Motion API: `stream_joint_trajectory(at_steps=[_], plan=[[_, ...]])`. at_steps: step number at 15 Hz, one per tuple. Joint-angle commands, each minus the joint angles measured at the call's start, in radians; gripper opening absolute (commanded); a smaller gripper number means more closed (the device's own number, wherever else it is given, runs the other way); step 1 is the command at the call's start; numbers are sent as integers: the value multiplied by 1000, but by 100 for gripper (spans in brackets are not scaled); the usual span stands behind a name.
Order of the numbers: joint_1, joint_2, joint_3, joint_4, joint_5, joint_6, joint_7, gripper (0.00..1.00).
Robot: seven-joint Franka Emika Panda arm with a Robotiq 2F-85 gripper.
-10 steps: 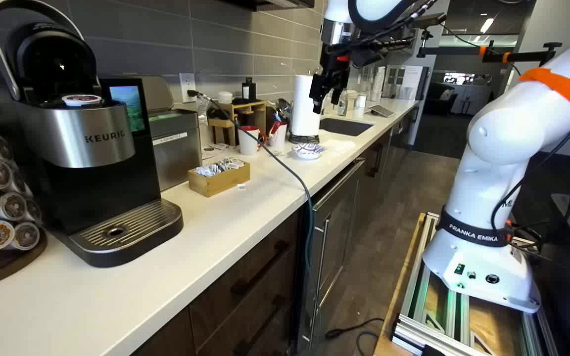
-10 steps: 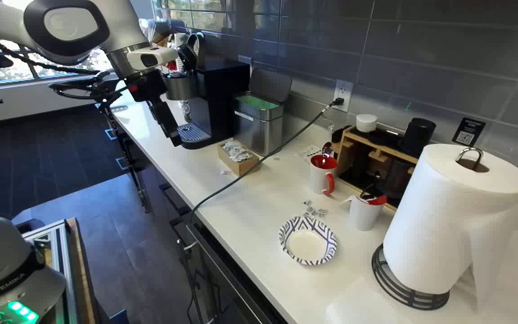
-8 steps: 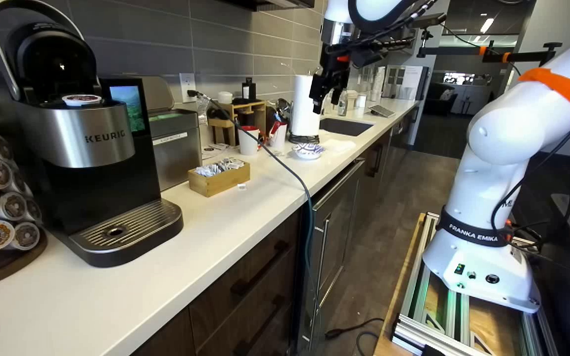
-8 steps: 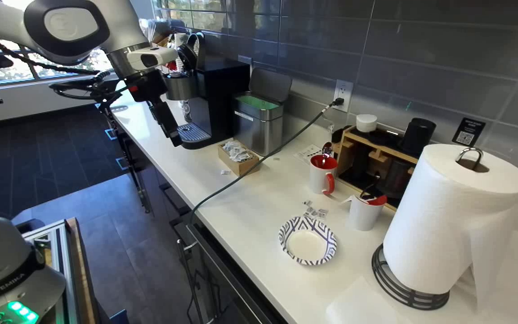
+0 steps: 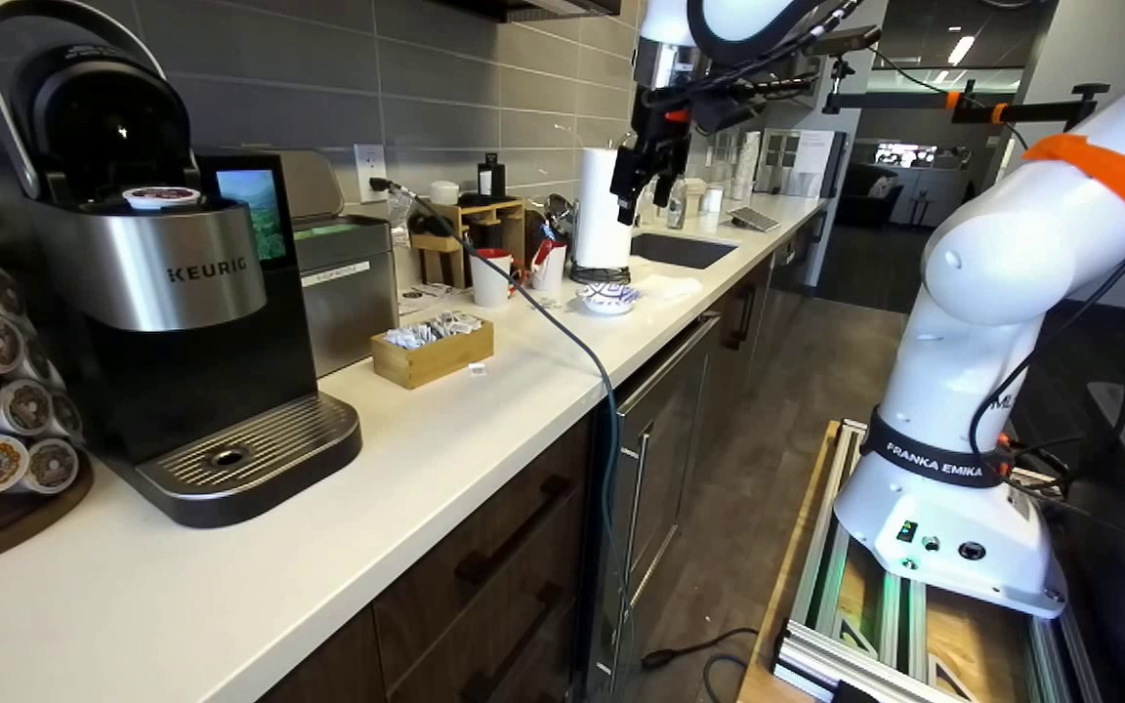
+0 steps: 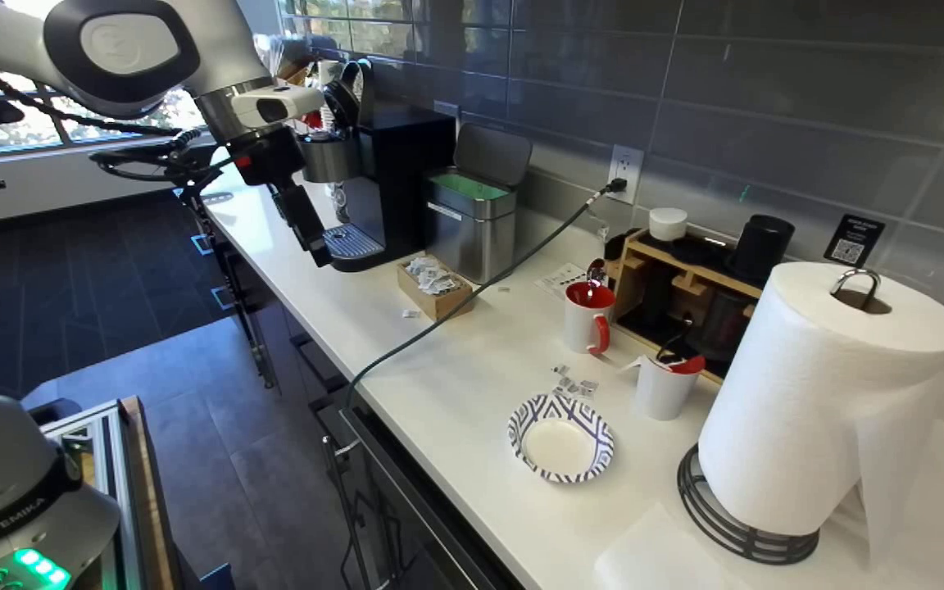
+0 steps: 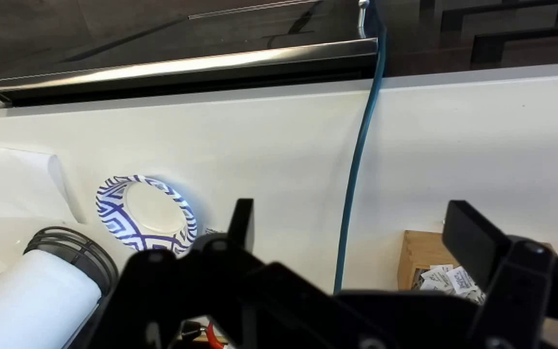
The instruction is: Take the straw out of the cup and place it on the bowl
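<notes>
A white paper bowl with a blue pattern stands on the counter, in both exterior views [image 5: 607,303] [image 6: 560,447] and left in the wrist view [image 7: 116,215]. Two white cups with red insides stand behind it. A red-handled mug [image 6: 583,328] holds shiny utensils; a white cup [image 6: 663,393] has a black item and a white strip at its rim. I cannot tell which item is the straw. My gripper [image 7: 353,220] is open and empty, raised above the counter; it also shows in both exterior views [image 5: 645,203] [image 6: 320,254].
A paper towel roll [image 6: 816,410] stands beside the bowl and white cup. A dark cable [image 6: 472,299] crosses the counter from the wall outlet. A wooden packet box [image 6: 431,299], a coffee machine [image 5: 162,283], a metal bin [image 6: 472,229] and a wooden organizer [image 6: 644,303] stand along the counter.
</notes>
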Motion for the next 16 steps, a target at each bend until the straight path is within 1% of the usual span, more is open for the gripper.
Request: stream_joint_trajectory(at_steps=[1,3,5,9,10,12,16], plan=[[-3,20,-12,8,11,24,61,100],[-14,42,-39,19,38,60,96,100],[-32,83,-80,39,49,115,97,100],[-62,211,-177,123,53,271,18,100],[-59,245,-197,153,64,296,-6,100],[-55,338,-218,235,83,339,-25,100],[-44,509,-224,417,120,366,-43,100]])
